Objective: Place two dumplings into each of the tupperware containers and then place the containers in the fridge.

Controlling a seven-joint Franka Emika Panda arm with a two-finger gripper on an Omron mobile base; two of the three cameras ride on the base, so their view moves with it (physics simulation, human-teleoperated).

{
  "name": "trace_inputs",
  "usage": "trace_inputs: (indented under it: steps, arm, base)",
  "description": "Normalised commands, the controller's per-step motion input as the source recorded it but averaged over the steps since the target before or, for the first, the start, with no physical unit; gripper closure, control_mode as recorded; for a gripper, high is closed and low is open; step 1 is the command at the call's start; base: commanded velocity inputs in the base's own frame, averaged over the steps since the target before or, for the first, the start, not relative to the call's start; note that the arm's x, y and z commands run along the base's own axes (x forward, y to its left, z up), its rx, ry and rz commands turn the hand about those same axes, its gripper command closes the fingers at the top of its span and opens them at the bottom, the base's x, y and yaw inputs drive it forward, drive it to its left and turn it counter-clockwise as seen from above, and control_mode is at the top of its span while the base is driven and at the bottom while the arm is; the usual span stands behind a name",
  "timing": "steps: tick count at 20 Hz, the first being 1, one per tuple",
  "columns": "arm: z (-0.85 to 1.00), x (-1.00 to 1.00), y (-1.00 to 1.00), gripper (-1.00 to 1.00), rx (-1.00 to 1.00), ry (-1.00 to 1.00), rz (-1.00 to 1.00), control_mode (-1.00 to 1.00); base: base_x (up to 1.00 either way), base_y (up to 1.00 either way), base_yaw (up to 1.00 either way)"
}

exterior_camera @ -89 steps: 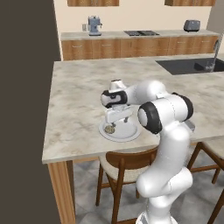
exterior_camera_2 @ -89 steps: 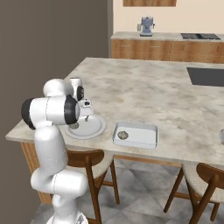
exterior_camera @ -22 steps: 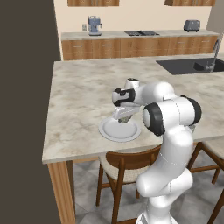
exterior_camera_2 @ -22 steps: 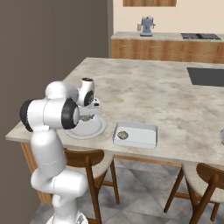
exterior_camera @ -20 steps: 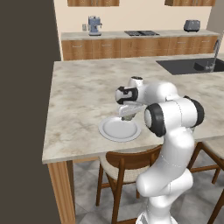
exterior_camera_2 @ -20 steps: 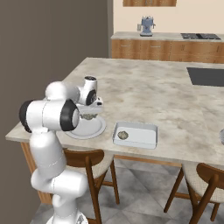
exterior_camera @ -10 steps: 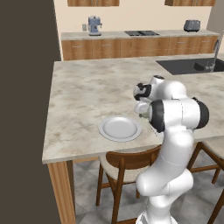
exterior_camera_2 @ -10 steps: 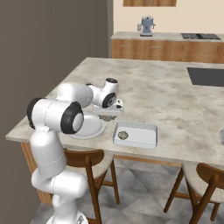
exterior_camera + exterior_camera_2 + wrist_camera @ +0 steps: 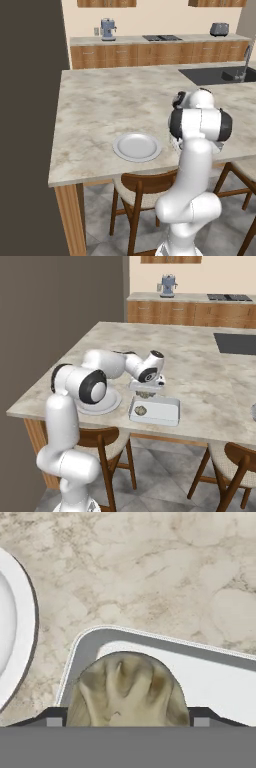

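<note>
Big marble island counter (image 9: 95,115) with the plate (image 9: 136,146) sitting bare on it, and just to its right one tupperware container (image 9: 155,409) that's already got a dumpling (image 9: 140,410) inside. The gripper (image 9: 146,390) hovers over that container's far-left corner, fingers pinched on a second dumpling (image 9: 126,689). So I'd say container one is nearly filled; any other container and the fridge trip are left.

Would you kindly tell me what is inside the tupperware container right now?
One dumpling lies inside the tupperware container. The gripper holds a second dumpling over its far-left corner, hiding part of the floor beneath.
</note>
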Motion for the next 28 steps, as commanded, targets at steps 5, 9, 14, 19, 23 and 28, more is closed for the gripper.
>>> trace_inputs:
  steps: [5,9,14,19,23,28]
  arm:
    - [-0.48,-0.06,-0.65,1.0,0.01,0.0,0.0,-1.0]
    - [-0.5,-0.03,-0.33,1.0,0.0,0.0,-0.01,-1.0]
    - [-0.4,-0.03,-0.12,1.0,-0.02,0.0,-0.03,-1.0]
    - [-0.04,0.0,0.0,-1.0,0.0,0.0,0.0,-1.0]
    - [0.08,-0.04,0.04,-1.0,0.0,0.02,-0.02,-1.0]
    - [0.52,-0.36,0.24,-1.0,-0.04,0.09,-0.12,-1.0]
  base:
    - [0.0,0.0,0.0]
    - [0.0,0.0,0.0]
    - [0.0,0.0,0.0]
    - [0.0,0.0,0.0]
    - [0.0,0.0,0.0]
    - [0.0,0.0,0.0]
